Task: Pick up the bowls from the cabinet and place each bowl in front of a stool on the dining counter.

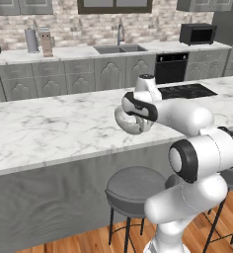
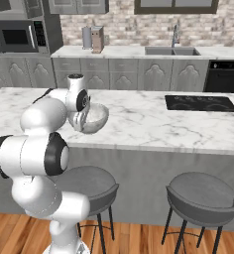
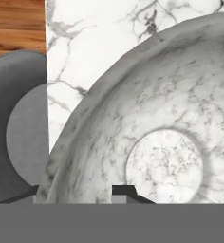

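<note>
White marble dining counter (image 2: 153, 124) with a grey-white marbled bowl (image 2: 95, 119) near its front edge.

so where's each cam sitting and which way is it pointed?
Left base view: behind the arm on its left, facing forward and down over the dining counter; arm rises lower right, marbled bowl at its hand.
Right base view: behind on the right, same direction; arm lower left.
Hand view: on the hand, looking down into the bowl, gripper at the bottom.
Shared: both base views show the bowl, counter and the stool below.
</note>
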